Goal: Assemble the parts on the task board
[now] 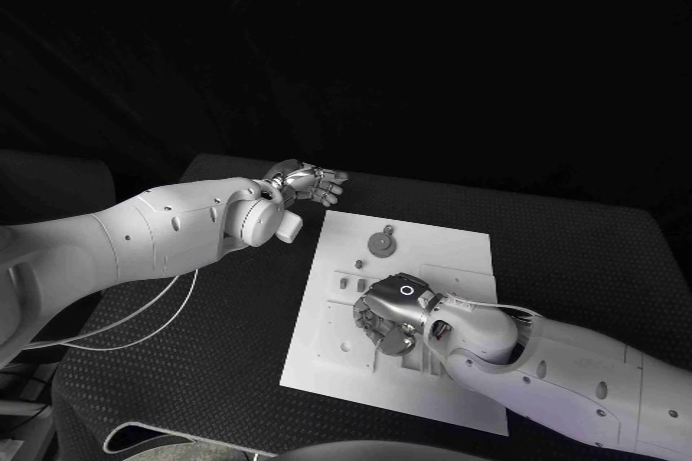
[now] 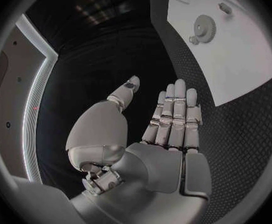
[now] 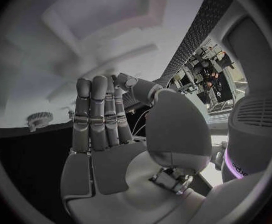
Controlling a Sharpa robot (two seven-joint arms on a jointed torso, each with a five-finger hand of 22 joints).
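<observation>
1. The left hand (image 1: pixel 307 184) hangs over the black table (image 1: pixel 577 251), just off the far left corner of the board (image 1: pixel 447 256). Its fingers (image 2: pixel 173 112) are straight and side by side, the thumb out to one side, and nothing lies in the palm.
2. The right hand (image 1: pixel 389 316) is down over the middle of the board, palm toward the plate. From its wrist the fingers (image 3: pixel 98 114) are curled in together, the thumb bent across beside them; I see nothing in its grasp, though I cannot tell what lies under the palm.
3. A gear (image 1: pixel 382 244) lies flat on the board just beyond the right hand, between the two hands, touched by neither.
4. A small peg (image 1: pixel 387 227) sits just past the gear, on the far side from the right hand.
</observation>
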